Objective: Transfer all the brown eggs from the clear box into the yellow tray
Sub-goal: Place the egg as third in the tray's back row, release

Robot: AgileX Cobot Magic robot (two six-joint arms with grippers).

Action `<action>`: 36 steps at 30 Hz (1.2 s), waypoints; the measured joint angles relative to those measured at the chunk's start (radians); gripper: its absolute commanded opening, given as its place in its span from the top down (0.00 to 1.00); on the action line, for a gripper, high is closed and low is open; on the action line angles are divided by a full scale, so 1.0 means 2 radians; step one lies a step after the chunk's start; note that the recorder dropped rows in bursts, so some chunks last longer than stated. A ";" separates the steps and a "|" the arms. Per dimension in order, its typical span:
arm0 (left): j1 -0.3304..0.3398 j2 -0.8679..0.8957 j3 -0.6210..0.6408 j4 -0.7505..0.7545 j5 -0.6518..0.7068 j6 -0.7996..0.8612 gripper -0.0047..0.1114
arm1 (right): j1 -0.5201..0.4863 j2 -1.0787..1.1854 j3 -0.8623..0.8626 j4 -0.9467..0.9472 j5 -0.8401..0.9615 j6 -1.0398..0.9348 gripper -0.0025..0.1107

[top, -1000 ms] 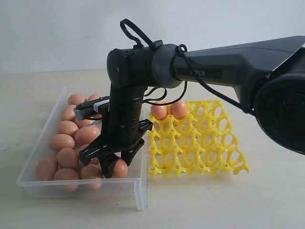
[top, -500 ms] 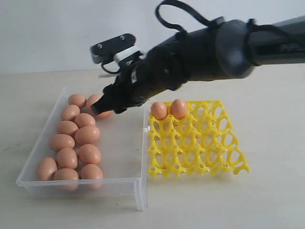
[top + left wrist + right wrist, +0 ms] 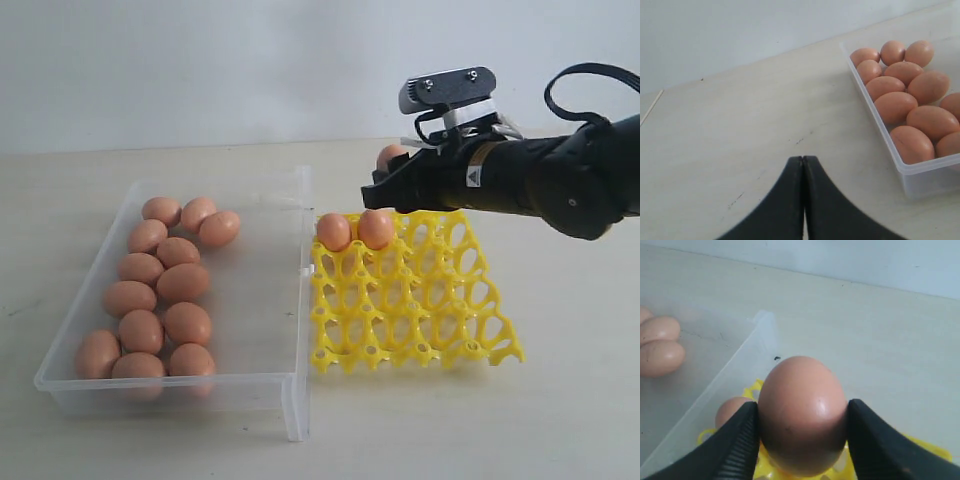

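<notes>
On a pale tabletop (image 3: 560, 420), a large shallow bin of clear plastic (image 3: 260, 310) lies to the left, with a bright yellow lattice egg tray (image 3: 430, 310) just beside its right wall. The robot's black right arm (image 3: 540, 180) reaches in over the tray's far edge. Its right gripper (image 3: 392, 178) is clamped on one smooth brown egg (image 3: 802, 415), pinched between both fingers and hanging above the tray's far row, near the corner closest to the bin. The left gripper (image 3: 803, 200) hangs over bare table outside the bin, jaws pressed together with nothing between them.

The job looks barely begun. Thirteen loose eggs (image 3: 183, 283) lie in the bin, crowded along its left side, the right half bare. Two seated eggs (image 3: 334, 232) sit side by side in the tray's far row, and every other cup is open. With the carried egg, that makes sixteen; fourteen are not yet seated.
</notes>
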 measured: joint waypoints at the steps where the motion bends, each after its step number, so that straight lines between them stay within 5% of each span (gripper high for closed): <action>1: 0.000 0.000 0.000 0.000 0.000 0.000 0.96 | -0.008 0.003 0.003 -0.011 -0.014 0.000 0.98; 9: 0.000 0.000 0.000 0.000 0.000 0.000 0.96 | -0.050 0.058 0.007 -0.034 -0.071 0.018 0.98; 22: 0.000 0.000 0.000 0.000 0.000 0.000 0.96 | -0.052 0.103 0.009 -0.037 -0.102 0.017 0.96; 32: 0.000 0.000 0.000 0.000 0.000 0.000 0.96 | -0.052 0.103 0.009 -0.052 -0.076 0.017 0.53; 36: 0.000 0.000 0.000 0.000 0.000 0.000 0.96 | -0.052 0.103 0.009 -0.052 -0.068 0.009 0.43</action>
